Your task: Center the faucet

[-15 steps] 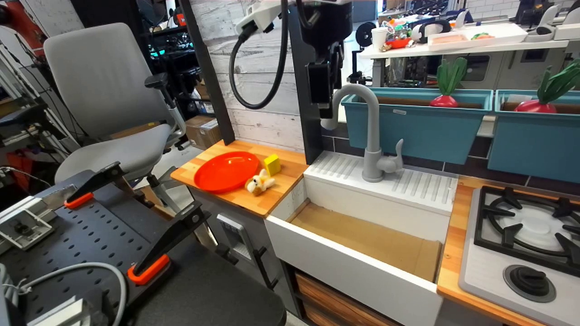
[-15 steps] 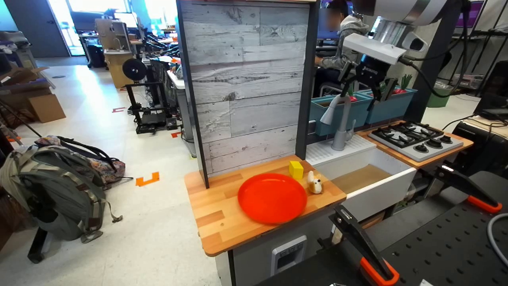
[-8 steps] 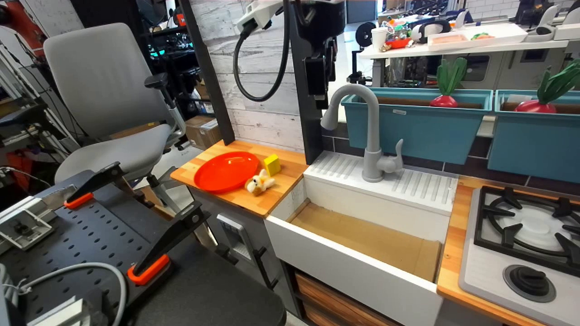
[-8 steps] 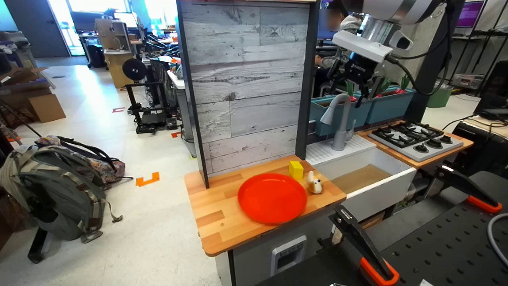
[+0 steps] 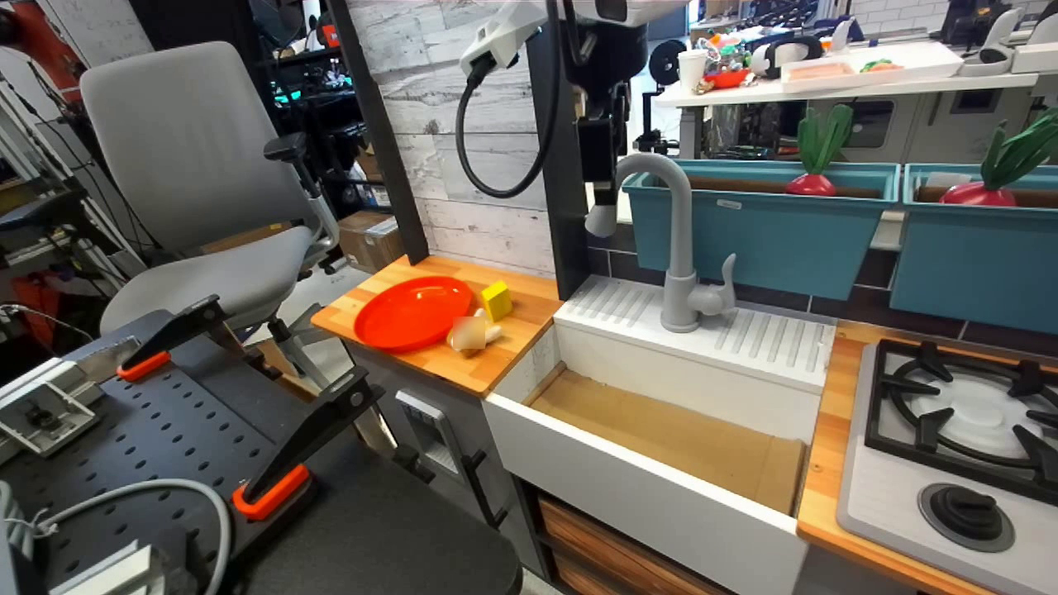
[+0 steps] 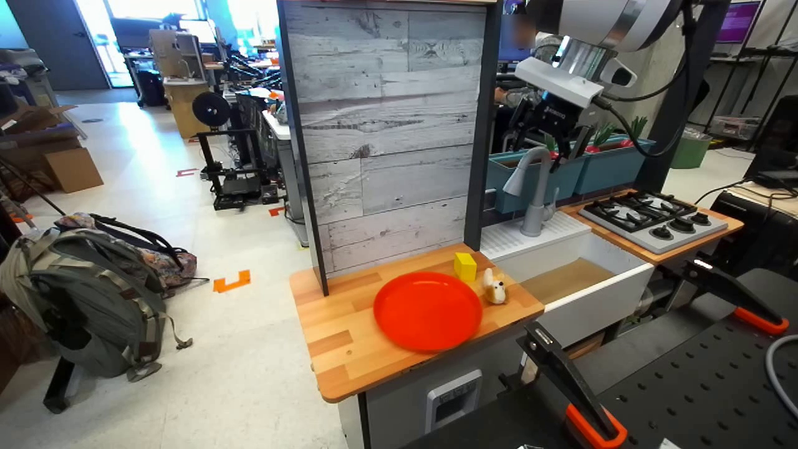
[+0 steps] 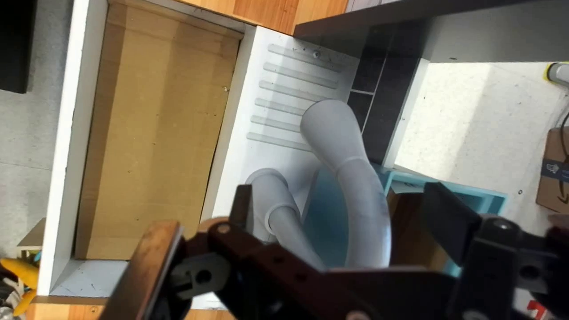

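The grey gooseneck faucet (image 5: 682,223) stands on the white ribbed ledge behind the sink. Its spout is turned toward the wooden counter side and hangs over the ledge ribs, not the basin, as the wrist view (image 7: 331,129) shows. Its side lever (image 5: 727,285) is on the opposite side from the spout. My gripper (image 7: 345,206) is open, with the arched neck between its spread fingers and no visible contact. In an exterior view the gripper (image 6: 535,149) is at the height of the arch top; in an exterior view a finger (image 5: 599,153) hides part of the spout.
Teal planters (image 5: 760,231) stand right behind the faucet. A dark post (image 5: 570,215) and wood-look panel (image 6: 386,125) rise beside it. The sink basin (image 5: 661,430) lies in front. A red plate (image 6: 430,312), yellow block (image 6: 465,267) and plush toy (image 6: 495,292) sit on the counter.
My gripper has moved left in an exterior view, and lately right and lower in an exterior view, now overlapping the spout. The faucet has not visibly moved.
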You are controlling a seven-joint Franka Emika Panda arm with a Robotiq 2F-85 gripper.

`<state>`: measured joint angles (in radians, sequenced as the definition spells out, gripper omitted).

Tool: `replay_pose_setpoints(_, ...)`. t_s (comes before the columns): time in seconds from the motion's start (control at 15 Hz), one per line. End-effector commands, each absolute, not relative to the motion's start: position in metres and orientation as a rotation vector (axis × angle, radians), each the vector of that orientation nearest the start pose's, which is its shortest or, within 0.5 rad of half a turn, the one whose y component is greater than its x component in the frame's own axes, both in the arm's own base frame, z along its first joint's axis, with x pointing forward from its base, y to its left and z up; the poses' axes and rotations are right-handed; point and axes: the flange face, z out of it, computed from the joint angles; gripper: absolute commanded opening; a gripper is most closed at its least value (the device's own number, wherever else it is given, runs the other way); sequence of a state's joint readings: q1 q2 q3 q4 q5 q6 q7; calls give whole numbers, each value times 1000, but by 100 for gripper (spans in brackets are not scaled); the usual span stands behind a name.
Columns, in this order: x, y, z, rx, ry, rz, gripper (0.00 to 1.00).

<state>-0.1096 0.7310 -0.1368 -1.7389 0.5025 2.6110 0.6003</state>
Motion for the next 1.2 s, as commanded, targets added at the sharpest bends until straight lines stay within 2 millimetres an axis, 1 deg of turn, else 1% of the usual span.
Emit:
replay_pose_setpoints(0.0,666,-172,166,-2388,1668,-153,65)
replay_pose_setpoints(0.07,665,-172,165,-2392,1662,-147,56)
replay_pose_setpoints(0.2,661,-173,163,-2396,1659,-133,40)
replay_pose_setpoints(0.53,652,-175,169,-2424,1610,-120,5)
replay_pose_setpoints(0.6,648,-179,171,-2434,1592,-116,3)
replay_pose_setpoints(0.67,646,-183,171,-2448,1568,-112,6)
replay_pose_setpoints(0.8,640,-191,173,-2487,1506,-89,6)
replay_pose_setpoints(1.13,628,-216,178,-2643,1284,45,6)
